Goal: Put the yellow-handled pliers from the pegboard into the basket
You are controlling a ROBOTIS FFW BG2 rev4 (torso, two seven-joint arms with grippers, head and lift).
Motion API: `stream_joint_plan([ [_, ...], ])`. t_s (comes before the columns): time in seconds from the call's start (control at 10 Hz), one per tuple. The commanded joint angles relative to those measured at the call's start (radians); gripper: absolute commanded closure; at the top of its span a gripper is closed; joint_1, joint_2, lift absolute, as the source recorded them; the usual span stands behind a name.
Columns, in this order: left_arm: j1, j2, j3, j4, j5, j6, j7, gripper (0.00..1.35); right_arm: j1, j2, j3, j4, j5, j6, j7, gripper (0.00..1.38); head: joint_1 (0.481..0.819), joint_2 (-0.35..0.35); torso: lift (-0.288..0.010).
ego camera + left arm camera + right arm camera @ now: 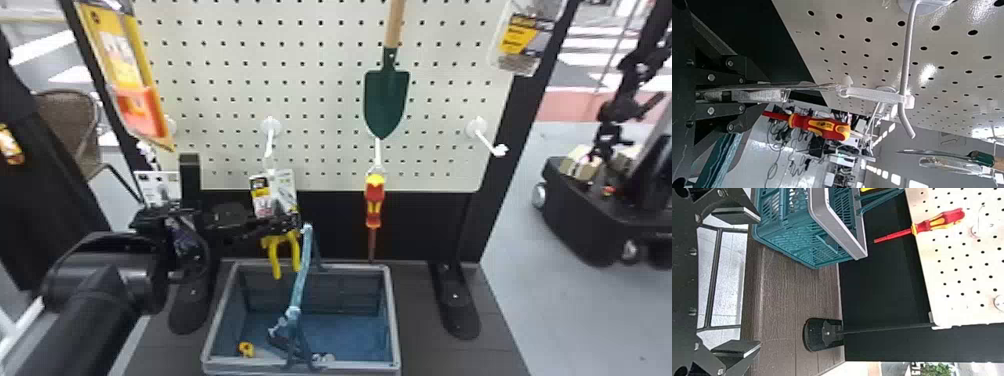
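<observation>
My left gripper (290,223) is at the yellow-handled pliers (276,255), below their card (261,196) and above the basket's back left part. In the left wrist view the left gripper (756,95) is shut on the pliers' package (807,86), seen edge-on; a white tie (871,94) still links it to the peg hook (906,58). The yellow handles point down over the basket (395,320). In the right wrist view my right gripper (746,282) stands open with nothing between its fingers, off to the side of the basket (836,221).
A red-yellow screwdriver (374,205) hangs right of the pliers, below a green trowel (386,97). The basket's blue handle (301,280) stands up close to the pliers. A small yellow item (246,349) lies in the basket. An unused hook (487,137) juts out at right.
</observation>
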Motion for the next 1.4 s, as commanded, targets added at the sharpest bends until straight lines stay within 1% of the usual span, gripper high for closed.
stream_joint_plan([
  [0.0,0.000,0.000,0.000,-0.001,0.000,0.002,0.000,1.20,0.000,0.001,0.000,0.000,0.000,0.000,0.000,0.17,0.549,0.000,-0.100],
  [0.1,0.009,0.000,0.007,-0.023,-0.009,0.014,0.000,1.20,0.000,0.001,0.000,0.000,-0.002,0.000,0.000,0.17,0.549,0.000,-0.100],
  [0.3,0.058,-0.006,0.043,-0.185,-0.066,0.075,0.005,1.20,0.000,0.001,0.000,0.000,-0.002,0.000,0.000,0.17,0.549,0.000,-0.100],
  [0.5,0.112,-0.017,0.074,-0.371,-0.092,0.141,0.013,1.20,0.000,0.001,0.000,0.000,-0.002,0.000,-0.001,0.17,0.549,0.000,-0.100],
  [0.6,0.133,-0.021,0.082,-0.420,-0.097,0.155,0.014,1.20,0.000,0.001,0.000,0.000,-0.002,0.000,0.000,0.17,0.549,0.000,-0.100],
  [0.8,0.210,-0.029,0.112,-0.450,-0.089,0.175,0.027,1.20,-0.002,0.001,0.000,0.000,0.000,0.000,0.000,0.17,0.549,0.000,-0.100],
  [0.9,0.258,-0.035,0.120,-0.452,-0.049,0.176,0.036,1.20,-0.002,0.001,0.000,0.000,0.000,0.000,0.000,0.17,0.549,0.000,-0.100],
  [1.0,0.296,-0.048,0.129,-0.460,-0.034,0.172,0.037,1.20,-0.002,0.001,0.000,0.000,0.000,0.000,-0.001,0.17,0.549,0.000,-0.100],
  [1.3,0.367,-0.084,0.143,-0.457,-0.001,0.163,0.056,1.20,-0.006,0.001,0.000,0.002,0.000,0.000,0.000,0.17,0.549,0.000,-0.100],
])
